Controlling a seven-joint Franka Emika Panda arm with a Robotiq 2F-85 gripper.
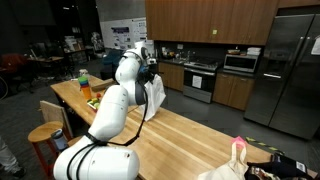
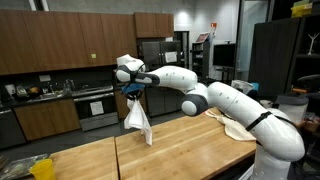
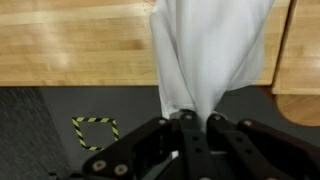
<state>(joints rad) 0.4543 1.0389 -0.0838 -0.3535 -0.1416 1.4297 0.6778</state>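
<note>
Above the counter point(image 2: 90, 160), cloth point(image 2: 138, 122) hangs from the end effector point(image 2: 132, 93).

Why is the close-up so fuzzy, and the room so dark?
Wrist view: the white cloth is bright and soft, the claw dark and blurry, likely too near the lens. In both exterior views the room is dim but sharper; a ceiling light glares.

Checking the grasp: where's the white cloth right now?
The white cloth hangs from the shut gripper over the wooden counter in both exterior views, with the kitchen cabinets behind it.
</note>
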